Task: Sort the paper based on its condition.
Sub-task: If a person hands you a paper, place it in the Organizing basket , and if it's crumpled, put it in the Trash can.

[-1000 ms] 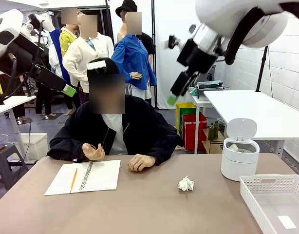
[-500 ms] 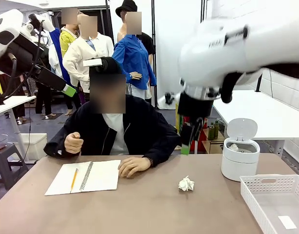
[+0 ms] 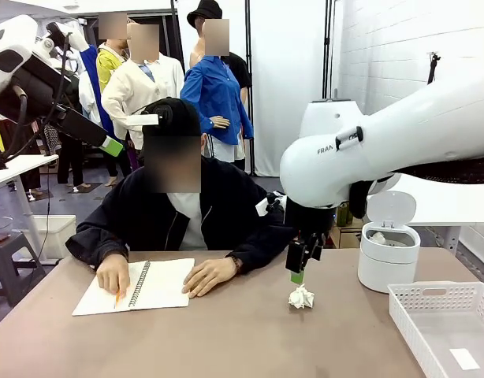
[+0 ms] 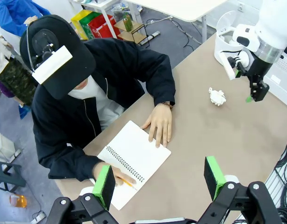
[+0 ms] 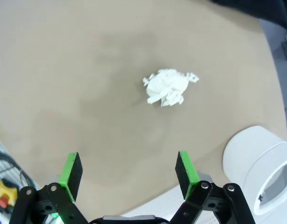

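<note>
While the left gripper [image 4: 160, 179] hangs high with jaws spread, a person's hand [image 3: 113, 275] rests on the notebook [image 3: 151, 284] at counter [image 3: 226, 339] left; crumpled paper [image 3: 301, 297] mid-counter, right gripper [image 3: 297, 268] just above it, spread wide, empty; white bin [image 3: 388, 256] then basket [image 3: 447, 323] far right.

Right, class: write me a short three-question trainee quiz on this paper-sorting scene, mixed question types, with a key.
1. True or false: the right gripper is shut on the crumpled paper ball.
2. What lies open under the person's hands? A notebook, B tray, C bin.
3. The white bin has its lid ____.

Key: 1 false, it hangs open above the ball. 2 A. 3 open.
</note>
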`<state>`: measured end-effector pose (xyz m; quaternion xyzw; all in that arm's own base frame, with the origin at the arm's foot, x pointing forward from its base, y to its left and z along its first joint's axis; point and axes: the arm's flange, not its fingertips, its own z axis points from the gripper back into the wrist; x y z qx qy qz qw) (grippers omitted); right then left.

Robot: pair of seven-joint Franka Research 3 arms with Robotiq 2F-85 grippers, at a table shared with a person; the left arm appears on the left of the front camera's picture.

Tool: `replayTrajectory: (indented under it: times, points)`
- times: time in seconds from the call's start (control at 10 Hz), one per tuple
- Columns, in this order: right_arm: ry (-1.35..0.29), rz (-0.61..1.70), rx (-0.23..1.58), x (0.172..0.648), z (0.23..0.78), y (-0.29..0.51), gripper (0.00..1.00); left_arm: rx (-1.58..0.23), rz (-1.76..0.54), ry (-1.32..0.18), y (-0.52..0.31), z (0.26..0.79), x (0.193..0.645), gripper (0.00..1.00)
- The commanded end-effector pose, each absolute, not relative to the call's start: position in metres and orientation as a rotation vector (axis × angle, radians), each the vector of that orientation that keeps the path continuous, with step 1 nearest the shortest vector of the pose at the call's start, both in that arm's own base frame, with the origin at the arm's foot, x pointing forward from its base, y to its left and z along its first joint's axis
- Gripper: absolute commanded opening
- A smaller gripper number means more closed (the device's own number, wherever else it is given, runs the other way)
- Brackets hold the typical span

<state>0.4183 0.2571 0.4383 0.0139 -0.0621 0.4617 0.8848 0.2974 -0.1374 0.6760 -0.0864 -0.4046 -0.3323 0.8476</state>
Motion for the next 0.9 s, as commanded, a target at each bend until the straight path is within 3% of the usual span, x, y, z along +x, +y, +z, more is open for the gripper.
replayTrajectory:
  times: [0.0, 0.5, 0.8]
  points:
    - [-0.098, 0.994, 0.026, 0.413, 0.445, 0.255, 1.00, -0.188, -0.699, -0.857, -0.136, 0.676, 0.298, 1.00]
    - [-0.107, 0.971, 0.027, 0.413, 0.441, 0.256, 1.00, -0.188, -0.699, -0.857, -0.136, 0.676, 0.298, 1.00]
    - [-0.064, 0.777, 0.068, 0.449, 0.396, 0.275, 1.00, -0.188, -0.699, -0.857, -0.136, 0.676, 0.298, 1.00]
